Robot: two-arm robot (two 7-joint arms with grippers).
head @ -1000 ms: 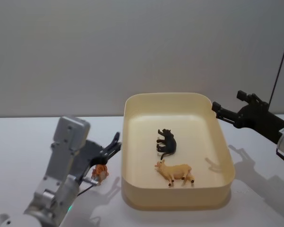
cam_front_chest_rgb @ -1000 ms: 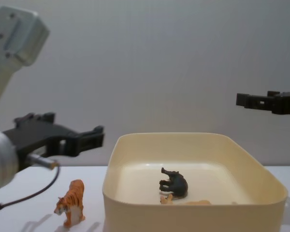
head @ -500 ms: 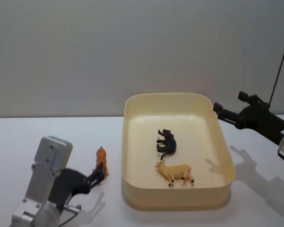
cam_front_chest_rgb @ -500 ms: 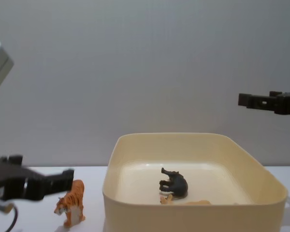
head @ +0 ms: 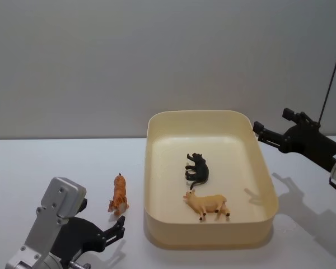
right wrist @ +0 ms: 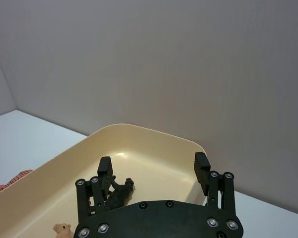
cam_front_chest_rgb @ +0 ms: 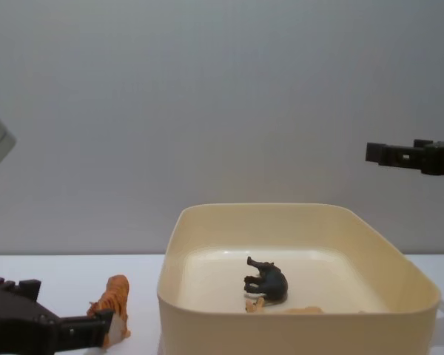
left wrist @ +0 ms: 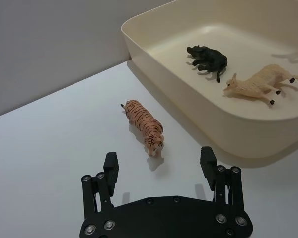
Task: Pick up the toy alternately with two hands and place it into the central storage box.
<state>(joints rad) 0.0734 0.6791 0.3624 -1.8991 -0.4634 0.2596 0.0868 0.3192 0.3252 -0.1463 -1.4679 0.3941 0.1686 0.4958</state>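
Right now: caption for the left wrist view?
Open left pincer faces standing tiger beside cream box holding black figure and tan figure.

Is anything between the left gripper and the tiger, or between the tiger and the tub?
Nothing visible: bare table separates the open left gripper from the tiger. Toward the storage box, only its own wall stands.

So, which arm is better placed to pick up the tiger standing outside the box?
Left. The left end effector is open and low, just short of the tiger; the right end effector hovers beyond the storage box.
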